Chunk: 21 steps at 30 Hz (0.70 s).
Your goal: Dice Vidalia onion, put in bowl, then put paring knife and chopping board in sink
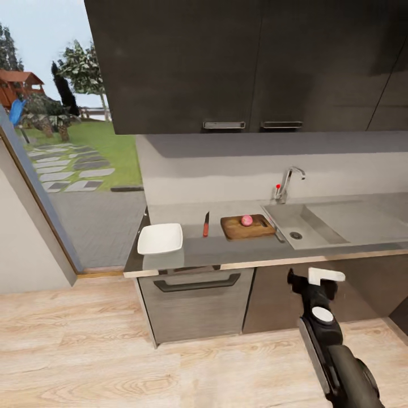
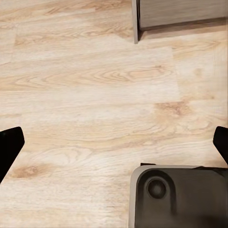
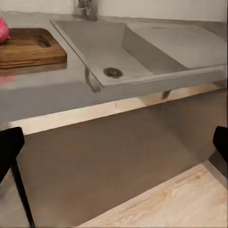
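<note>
Since the onion (image 1: 246, 220) already sits on the board (image 1: 247, 226), next is probably the knife (image 1: 206, 224), lying just beside the board on the counter (image 1: 226, 249), well ahead of and above the right gripper (image 1: 317, 279). The board looks stiff and heavy, so I'd grab its slot end. The bowl (image 1: 160, 238) is light. The onion is round and will likely roll. The knife is thin and flat, so take the red handle. Both sets of jaws are spread and empty; the left gripper (image 2: 114, 142) faces the floor. The sink (image 3: 102, 50) is empty, and its faucet is cut off in the right wrist view.
</note>
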{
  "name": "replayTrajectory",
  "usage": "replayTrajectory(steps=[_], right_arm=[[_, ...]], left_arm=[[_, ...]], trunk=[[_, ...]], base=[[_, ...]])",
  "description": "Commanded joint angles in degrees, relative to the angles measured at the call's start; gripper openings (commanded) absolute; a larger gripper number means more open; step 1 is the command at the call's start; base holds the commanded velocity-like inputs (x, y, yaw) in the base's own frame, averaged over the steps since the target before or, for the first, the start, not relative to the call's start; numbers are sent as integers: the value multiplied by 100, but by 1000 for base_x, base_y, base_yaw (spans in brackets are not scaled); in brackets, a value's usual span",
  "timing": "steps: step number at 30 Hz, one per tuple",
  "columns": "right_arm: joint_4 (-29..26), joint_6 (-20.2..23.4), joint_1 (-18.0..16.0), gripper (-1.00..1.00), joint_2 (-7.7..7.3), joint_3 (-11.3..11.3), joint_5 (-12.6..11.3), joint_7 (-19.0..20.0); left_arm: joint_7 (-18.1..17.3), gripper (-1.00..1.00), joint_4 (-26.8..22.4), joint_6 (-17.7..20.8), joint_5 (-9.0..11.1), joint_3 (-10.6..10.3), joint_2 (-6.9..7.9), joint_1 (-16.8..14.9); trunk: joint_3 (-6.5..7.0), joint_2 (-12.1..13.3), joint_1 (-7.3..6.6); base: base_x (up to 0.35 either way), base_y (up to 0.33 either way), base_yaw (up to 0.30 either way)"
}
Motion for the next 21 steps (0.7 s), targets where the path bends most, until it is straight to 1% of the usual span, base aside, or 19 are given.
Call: replayTrajectory(steps=[1,2,3,5,6,8,9,10,11,12,13,14,15,17,19,20,21], right_arm=[[-99,368,-334,100,70,5,11,-64],[-171,784,-820,100,162,5,11,-107],[-184,918,-986,100,189,6,10,-117],[-200,1454,-1661,100,335,22,9,-143],[-193,1719,-2006,100,452,41,8,-146],[-128,2197,-2644,100,750,104,13,-149],[-38,2407,-2952,100,951,191,15,-150],[-16,2450,-3018,100,1004,236,15,-150],[16,2513,-3112,100,1085,367,16,-154],[48,2569,-3194,100,1156,650,13,-157],[68,2598,-3225,100,1158,854,11,-155],[88,2622,-3245,100,1158,1012,8,-155],[114,2640,-3258,100,1158,1114,3,-154],[160,2666,-3271,100,1158,1222,-19,-146],[213,2678,-3277,100,1158,1266,-116,-139],[248,2681,-3275,100,1158,1275,-212,-137],[291,2684,-3272,100,1158,1284,-410,-135]], left_arm=[[21,100,-12,-12,58,-47,8,0],[23,100,-12,-10,57,-47,8,0],[22,100,-12,-10,56,-47,8,0],[24,100,-12,-9,55,-47,8,0],[24,100,-15,-10,54,-47,8,0],[26,100,-18,-10,54,-47,8,0],[27,100,-19,-9,54,-47,8,0],[27,100,-19,-9,53,-47,8,0],[28,100,-20,-10,53,-47,8,0],[26,100,-20,-9,53,-47,8,0],[27,100,-20,-8,53,-47,8,0],[27,100,-20,-8,53,-47,8,0],[28,100,-20,-8,53,-47,8,0],[28,100,-20,-9,53,-47,8,0],[28,100,-20,-8,53,-47,8,0],[28,100,-20,-8,53,-47,8,0],[28,100,-20,-8,53,-47,8,0]], trunk=[[-13,-12,3],[-13,-12,3],[-13,-12,3],[-13,-12,3],[-13,-12,3],[-13,-12,3],[-13,-12,3],[-13,-12,3],[-13,-12,3],[-13,-12,3],[-13,-12,3],[-13,-12,3],[-13,-12,3],[-13,-12,3],[-13,-12,3],[-13,-12,3],[-13,-12,3]], base=[[0,0,0],[0,0,0],[0,0,0],[0,0,0],[0,0,0],[53,23,0],[157,92,0],[177,107,0],[208,130,0],[235,153,0],[245,167,0],[252,177,0],[256,183,0],[259,189,0],[252,199,0],[228,217,0],[197,236,0]])
